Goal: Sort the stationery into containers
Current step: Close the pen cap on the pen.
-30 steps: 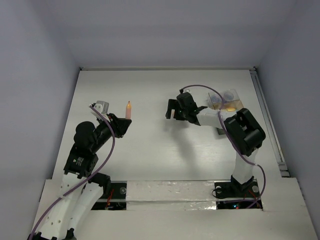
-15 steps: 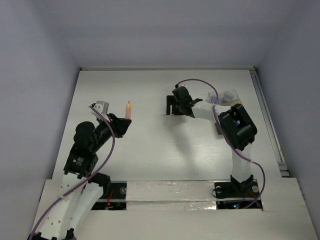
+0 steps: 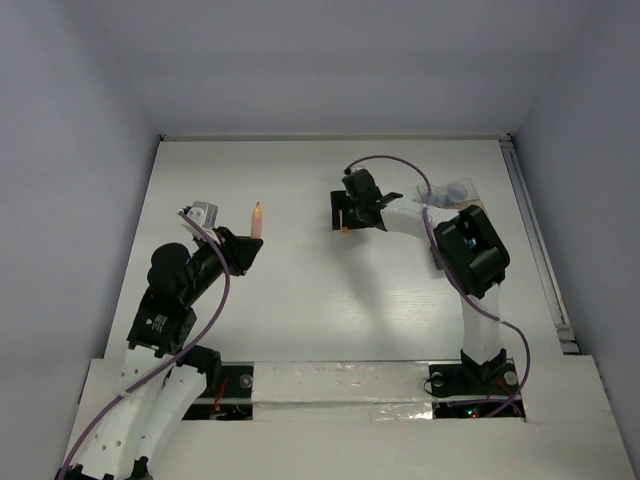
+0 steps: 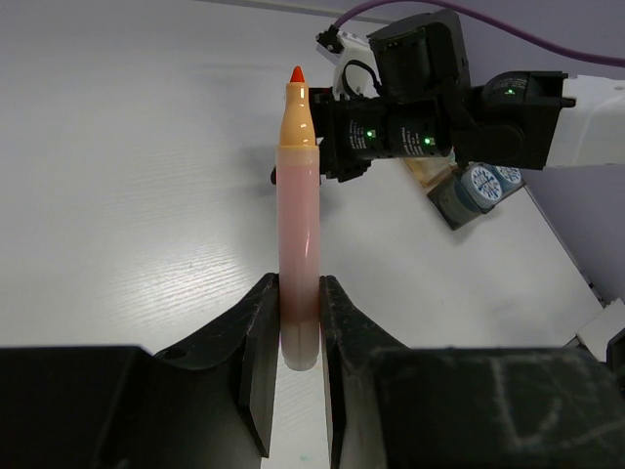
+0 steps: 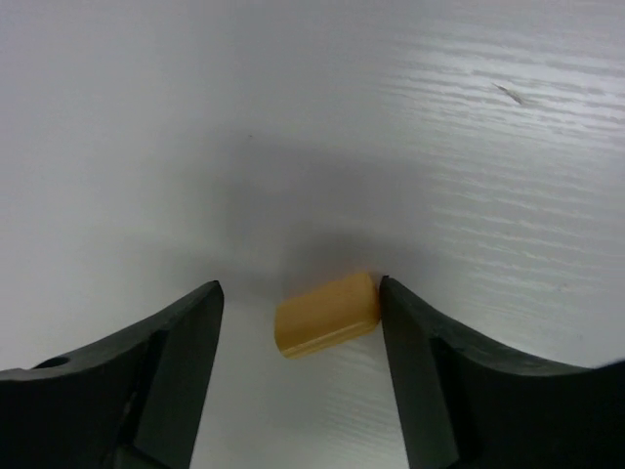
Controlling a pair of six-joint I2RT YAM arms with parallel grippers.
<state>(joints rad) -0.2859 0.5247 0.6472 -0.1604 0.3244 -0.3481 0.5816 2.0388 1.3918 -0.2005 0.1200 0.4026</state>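
Presently a small amber-yellow rectangular block point(image 5: 327, 313) is seen lying on the white wooden table point(image 5: 439, 117), towards its far middle, straddled by the right gripper point(image 5: 300, 298). The black jaws are released and spread to either side of the block. One finger is touching or almost touching its end, while a gap is left at the other, so nothing is grasped yet.

The block is judged to be the piece in hand. It lies slightly askew between the jaws, so it could be pushed or twisted if they are closed off-centre. The jaws should be centred first and the fingertips kept low against the table. A lift should be begun only once both pads are pressed on.

The cluster of tan and clear-plastic box containers point(image 4: 439, 200), with blue-and-white tape rolls point(image 4: 483, 183) inside, is found just behind the right arm.

The left gripper point(image 4: 298, 293) is clenched on a long pale-pink pen with a red tip point(image 4: 298, 244), held upright, well apart from the block.
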